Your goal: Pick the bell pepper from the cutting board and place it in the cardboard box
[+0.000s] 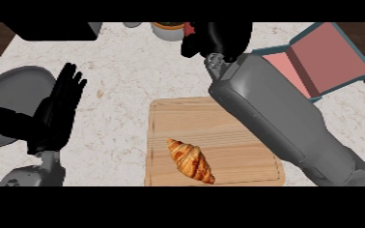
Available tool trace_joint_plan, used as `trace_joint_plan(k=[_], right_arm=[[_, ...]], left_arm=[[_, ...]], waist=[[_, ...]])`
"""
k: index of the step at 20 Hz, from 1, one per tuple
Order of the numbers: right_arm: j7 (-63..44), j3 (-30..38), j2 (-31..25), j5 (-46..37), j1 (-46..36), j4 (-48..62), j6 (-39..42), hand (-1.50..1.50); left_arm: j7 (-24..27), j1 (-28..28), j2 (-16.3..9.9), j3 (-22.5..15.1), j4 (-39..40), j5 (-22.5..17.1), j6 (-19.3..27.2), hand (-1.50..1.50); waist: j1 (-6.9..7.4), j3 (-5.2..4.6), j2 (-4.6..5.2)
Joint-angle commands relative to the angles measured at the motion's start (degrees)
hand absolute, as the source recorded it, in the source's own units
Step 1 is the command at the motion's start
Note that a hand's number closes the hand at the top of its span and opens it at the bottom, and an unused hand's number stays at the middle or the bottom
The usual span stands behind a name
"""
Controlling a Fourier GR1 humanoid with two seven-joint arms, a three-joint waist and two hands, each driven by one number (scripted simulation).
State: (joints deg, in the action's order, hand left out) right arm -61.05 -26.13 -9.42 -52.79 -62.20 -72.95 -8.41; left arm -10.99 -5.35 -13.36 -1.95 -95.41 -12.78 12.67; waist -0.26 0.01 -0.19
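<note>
My right hand (216, 39) is above the far part of the counter, past the wooden cutting board (235, 125). Its fingers are curled round something red, of which only a sliver shows at the hand's left edge; it looks like the bell pepper (189, 29). The rest of it is hidden by the hand. The open cardboard box (329, 53), pink inside with teal edges, stands to the right of that hand. My left hand (63, 104) rests open at the left, fingers up.
A croissant (191, 161) lies on the near part of the cutting board. A white cup with an orange top (167, 29) stands just left of the right hand. A grey round dish (20, 89) is at the left edge, a black object (53, 31) at the top left.
</note>
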Motion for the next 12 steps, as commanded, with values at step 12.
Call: trace_joint_plan(k=[12], right_arm=[[12.8,10.5,-12.9,-4.2,9.1,9.5,-0.1,1.5]], left_arm=[[3.4,2.4,1.9,0.5,1.4,0.3,-2.8,0.0]], waist=[[0.67,-0.02,0.34]])
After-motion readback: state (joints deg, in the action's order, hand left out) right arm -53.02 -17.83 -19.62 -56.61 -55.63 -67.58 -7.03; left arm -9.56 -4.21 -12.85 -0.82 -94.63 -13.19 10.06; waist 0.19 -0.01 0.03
